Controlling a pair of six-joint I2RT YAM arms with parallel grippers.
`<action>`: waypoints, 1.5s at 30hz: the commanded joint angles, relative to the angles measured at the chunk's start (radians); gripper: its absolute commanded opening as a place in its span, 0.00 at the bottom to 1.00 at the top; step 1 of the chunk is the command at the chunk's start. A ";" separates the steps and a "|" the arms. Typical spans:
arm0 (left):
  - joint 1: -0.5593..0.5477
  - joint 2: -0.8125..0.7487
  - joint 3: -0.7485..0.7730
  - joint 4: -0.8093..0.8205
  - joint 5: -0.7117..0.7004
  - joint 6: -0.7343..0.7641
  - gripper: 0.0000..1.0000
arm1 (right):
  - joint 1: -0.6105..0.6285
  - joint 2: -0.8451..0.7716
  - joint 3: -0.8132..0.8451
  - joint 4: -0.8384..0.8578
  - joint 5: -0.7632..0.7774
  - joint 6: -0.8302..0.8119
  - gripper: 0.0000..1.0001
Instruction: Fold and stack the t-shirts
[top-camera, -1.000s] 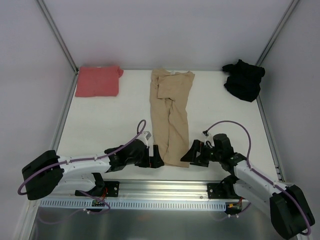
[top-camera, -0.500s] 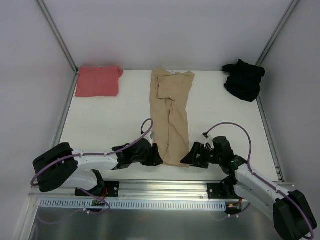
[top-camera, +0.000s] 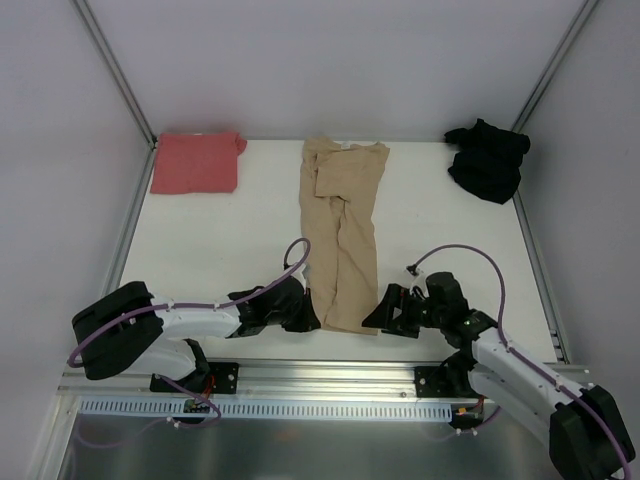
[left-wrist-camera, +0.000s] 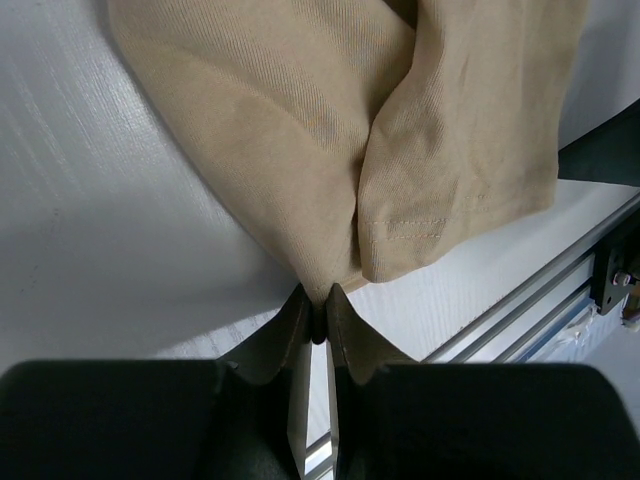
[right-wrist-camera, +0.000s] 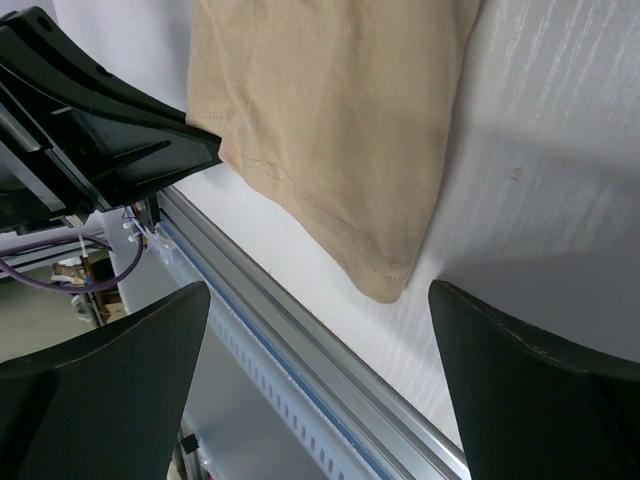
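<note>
Barely visible, tan t-shirt (left-wrist-camera: 330, 120) corner pinched inside left claw (left-wrist-camera: 318, 305).

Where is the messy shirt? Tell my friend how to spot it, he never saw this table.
Look at the white table and go to its far right corner. There sits the black t-shirt, scrunched in a lump. The salmon-red t-shirt in the far left corner lies flat and neat, and the tan t-shirt stretches long down the middle.

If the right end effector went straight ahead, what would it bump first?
Probably the tan t-shirt: its near corner lies just ahead of the right end effector; the left end effector is farther on.
</note>
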 joint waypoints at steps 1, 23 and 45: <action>-0.002 0.016 0.011 -0.070 0.001 0.017 0.06 | 0.011 -0.044 0.062 -0.167 0.055 -0.017 0.99; -0.022 -0.351 0.095 -0.496 -0.091 0.017 0.99 | 0.485 0.468 0.708 -0.625 0.671 -0.129 0.99; -0.062 -0.661 0.292 -1.025 -0.313 0.051 0.99 | 0.597 1.002 1.122 -0.732 0.866 -0.024 0.87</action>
